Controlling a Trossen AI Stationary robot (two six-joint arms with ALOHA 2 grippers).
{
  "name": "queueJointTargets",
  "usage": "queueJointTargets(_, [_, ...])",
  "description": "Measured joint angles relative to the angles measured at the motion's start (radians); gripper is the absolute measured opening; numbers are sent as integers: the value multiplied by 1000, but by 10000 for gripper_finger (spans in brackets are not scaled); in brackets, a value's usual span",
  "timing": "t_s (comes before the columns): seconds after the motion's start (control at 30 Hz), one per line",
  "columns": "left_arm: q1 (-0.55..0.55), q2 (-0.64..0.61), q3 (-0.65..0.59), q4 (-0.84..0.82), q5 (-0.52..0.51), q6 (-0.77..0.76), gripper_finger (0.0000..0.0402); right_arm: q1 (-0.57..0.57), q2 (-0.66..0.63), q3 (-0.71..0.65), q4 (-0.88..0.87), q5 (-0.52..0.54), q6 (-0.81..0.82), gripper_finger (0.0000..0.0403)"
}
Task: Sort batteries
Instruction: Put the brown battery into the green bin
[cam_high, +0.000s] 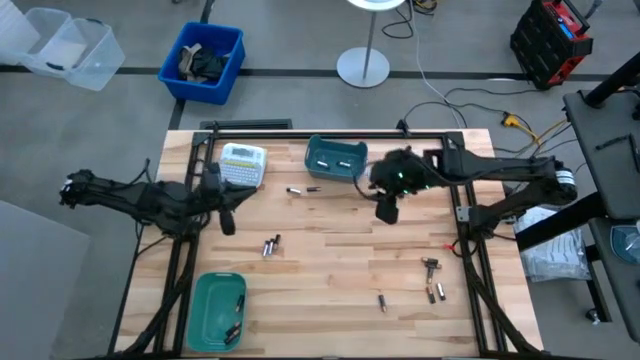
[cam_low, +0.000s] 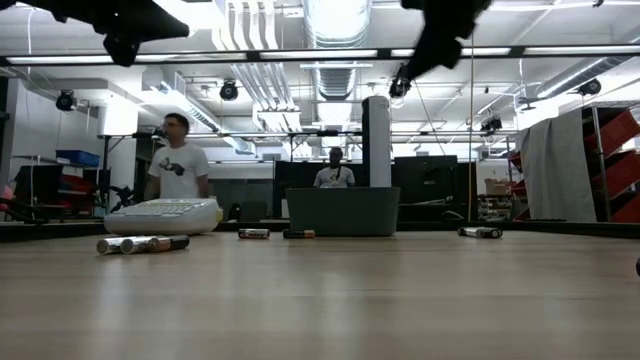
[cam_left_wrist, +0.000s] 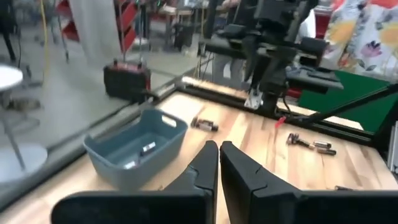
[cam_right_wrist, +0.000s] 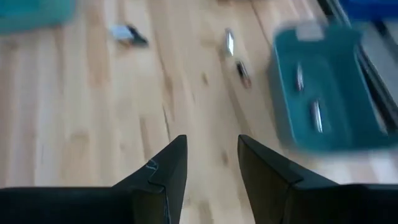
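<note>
above the far right part of the table (cam_high: 330, 290), we find the right gripper (cam_high: 386, 211) raised clear of the wood, just to the right of the far teal bin (cam_high: 336, 158). its fingers (cam_right_wrist: 166, 171) stand moderately apart with nothing between them. we see two batteries inside that bin (cam_right_wrist: 308, 93) in the right wrist view. the left gripper (cam_high: 226, 222) hangs over the left side of the table, near the white label-maker (cam_high: 243, 164); its fingers (cam_left_wrist: 205, 168) are pressed together and hold nothing.

the batteries lie scattered on the wood: two end to end (cam_high: 303, 189) just near of the far bin, a small group (cam_high: 271, 245) near the table's middle, and more toward the near right corner (cam_high: 432, 280). the near teal bin (cam_high: 214, 312) at the near left corner holds a few batteries (cam_high: 234, 330) at its near right.

beyond the table, a blue bin (cam_high: 201, 62) and a clear tub (cam_high: 68, 48) stand on the floor. two persons (cam_low: 178, 160) show in the room behind, in the low view.
</note>
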Motion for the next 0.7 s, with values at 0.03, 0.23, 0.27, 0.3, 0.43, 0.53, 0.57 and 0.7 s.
queueJointTargets(0.03, [0, 17, 6, -16, 0, -27, 0, 12, -12, -15, -24, 2, 38, 132])
queueJointTargets(0.23, [0, 124, 12, -52, -5, -125, 0, 37, -37, -120, -51, 2, 200, 119])
queueJointTargets(0.27, [0, 139, 12, -59, -5, -138, 0, 37, -37, -135, -54, 2, 221, 117])
queueJointTargets(0.3, [0, 154, 12, -62, -5, -155, 0, 37, -37, -149, -64, 2, 237, 116])
queueJointTargets(0.43, [-1, 201, 12, -86, -5, -228, 0, 37, -35, -192, -123, 1, 315, 114])
queueJointTargets(0.53, [-2, 226, 12, -111, -5, -275, 0, 37, -36, -216, -167, 1, 372, 120])
queueJointTargets(0.57, [-2, 234, 12, -117, -5, -283, 0, 37, -37, -222, -185, 0, 388, 122])
queueJointTargets(0.7, [-2, 254, 12, -118, -5, -290, 0, 37, -37, -233, -257, 4, 452, 135])
